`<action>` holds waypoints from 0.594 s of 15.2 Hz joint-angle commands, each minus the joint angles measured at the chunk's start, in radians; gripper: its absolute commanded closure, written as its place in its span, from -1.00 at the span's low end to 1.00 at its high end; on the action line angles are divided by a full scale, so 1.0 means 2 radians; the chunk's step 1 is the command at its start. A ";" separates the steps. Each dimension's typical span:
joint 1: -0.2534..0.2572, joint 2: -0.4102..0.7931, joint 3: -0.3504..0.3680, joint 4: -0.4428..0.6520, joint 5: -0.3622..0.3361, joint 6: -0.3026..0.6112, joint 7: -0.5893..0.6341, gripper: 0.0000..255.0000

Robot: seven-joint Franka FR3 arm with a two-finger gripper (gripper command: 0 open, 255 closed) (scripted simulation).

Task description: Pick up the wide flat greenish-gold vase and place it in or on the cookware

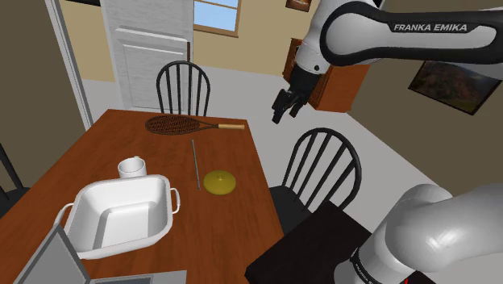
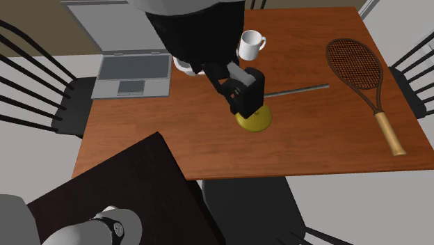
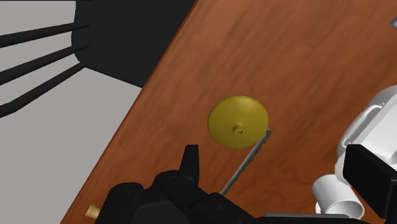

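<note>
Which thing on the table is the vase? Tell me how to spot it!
Look at the brown wooden table. Near its edge, beside the thin grey rod, lies the vase. It is the only yellowish-green thing, a low round disc.

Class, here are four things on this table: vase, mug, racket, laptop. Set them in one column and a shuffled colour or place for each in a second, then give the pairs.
1. vase
2. mug
3. racket
4. laptop

A. grey, open
B. white, next to the white pan
C. greenish-gold, flat, near the thin grey rod
D. brown strung head, pale handle

Pairs: 1-C, 2-B, 3-D, 4-A
</note>
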 commanded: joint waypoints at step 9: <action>-0.005 0.161 0.015 0.003 0.001 0.140 0.017 -1.00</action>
